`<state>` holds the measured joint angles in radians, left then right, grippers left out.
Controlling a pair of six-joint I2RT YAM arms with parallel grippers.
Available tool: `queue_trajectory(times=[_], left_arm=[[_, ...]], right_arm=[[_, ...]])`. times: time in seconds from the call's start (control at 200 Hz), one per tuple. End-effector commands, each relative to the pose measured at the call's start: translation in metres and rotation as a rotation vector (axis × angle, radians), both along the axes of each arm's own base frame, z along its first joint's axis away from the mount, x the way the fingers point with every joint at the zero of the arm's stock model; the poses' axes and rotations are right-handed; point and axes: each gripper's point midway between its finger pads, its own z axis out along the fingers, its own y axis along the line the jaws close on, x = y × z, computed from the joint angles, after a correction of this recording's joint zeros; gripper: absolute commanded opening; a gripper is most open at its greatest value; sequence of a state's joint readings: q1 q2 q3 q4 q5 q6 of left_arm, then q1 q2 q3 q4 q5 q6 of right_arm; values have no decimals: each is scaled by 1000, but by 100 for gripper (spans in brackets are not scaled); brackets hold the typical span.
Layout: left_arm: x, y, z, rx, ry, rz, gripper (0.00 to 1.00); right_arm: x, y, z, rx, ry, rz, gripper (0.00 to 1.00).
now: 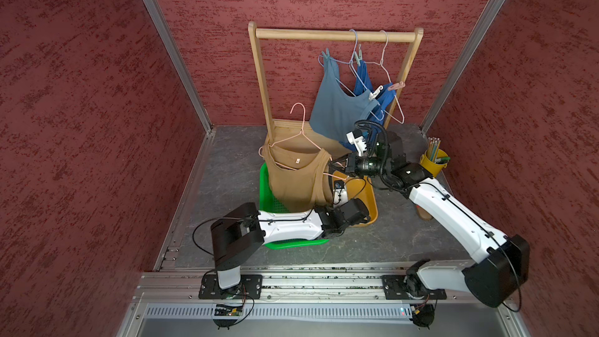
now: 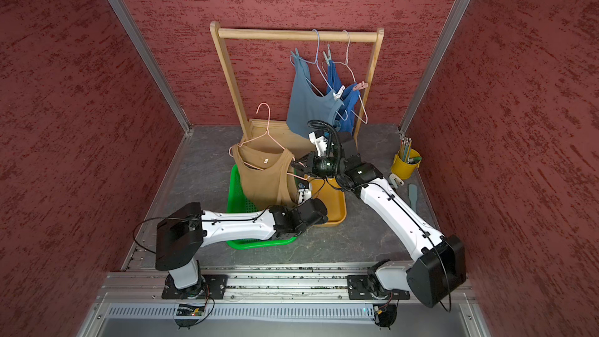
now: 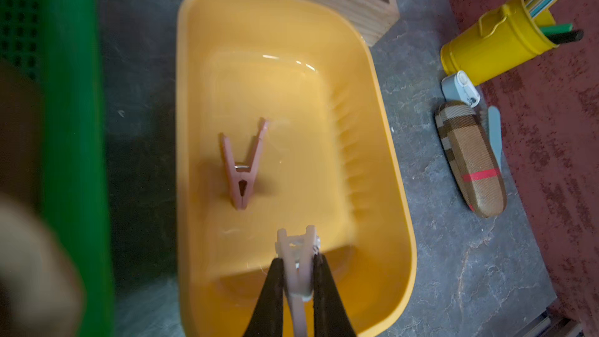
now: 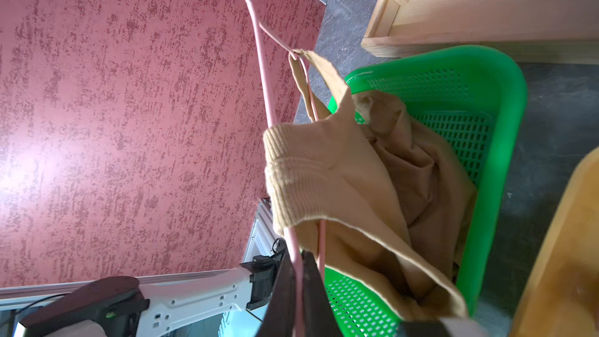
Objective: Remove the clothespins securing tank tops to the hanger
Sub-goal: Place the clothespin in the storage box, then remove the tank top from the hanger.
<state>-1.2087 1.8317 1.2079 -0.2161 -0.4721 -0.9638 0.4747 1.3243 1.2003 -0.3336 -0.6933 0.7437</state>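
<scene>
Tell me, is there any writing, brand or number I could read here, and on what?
No text here can be read.
Small white tag inside the neck of the tan tank top: too small to read.
White mark on the right arm, near its wrist: too small to read.

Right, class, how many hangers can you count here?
3. The pink hanger, held by the right hand, carries the tan top; the blue hanger and the white hanger hang on the wooden rail. None looks hidden.
</scene>
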Motion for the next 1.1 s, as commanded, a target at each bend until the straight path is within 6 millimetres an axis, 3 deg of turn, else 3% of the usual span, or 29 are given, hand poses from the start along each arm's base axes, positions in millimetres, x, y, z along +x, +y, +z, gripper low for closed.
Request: queue_trajectory(times=[0.0, 0.055, 0.12, 0.271, 0.366, 0.481, 0.601, 0.706, 0.902, 0.977, 1.097], left_arm=[[0, -1, -10, 0, 33, 24, 22], [2, 7, -9, -19, 41, 57, 34], [3, 10, 9, -63, 21, 54, 50], [-2, 21, 91, -118, -55, 23, 73], [-13, 31, 136, -120, -86, -17, 80], [-34, 41, 159, -148, -48, -67, 82], [-56, 85, 182, -131, -40, -24, 80], [-66, 118, 184, -169, 8, -35, 79], [-91, 152, 165, -182, 88, -70, 79], [-90, 172, 163, -208, 83, -8, 79], [-73, 224, 169, -225, 69, 161, 78]], right_arm=[[-1, 2, 34, 49, -82, 27, 0], [-3, 1, 34, 41, -83, 28, 0], [-6, -1, 34, 36, -86, 28, 0], [-13, -5, 33, 34, -87, 36, 0], [-19, -6, 33, 40, -87, 48, 0], [-25, -7, 35, 45, -96, 58, 0], [-30, -10, 42, 55, -110, 62, 0], [-35, -12, 45, 70, -119, 56, 0], [-39, -12, 50, 112, -123, 51, 0], [-40, -13, 51, 113, -122, 55, 0], [-45, -14, 49, 101, -115, 69, 0]])
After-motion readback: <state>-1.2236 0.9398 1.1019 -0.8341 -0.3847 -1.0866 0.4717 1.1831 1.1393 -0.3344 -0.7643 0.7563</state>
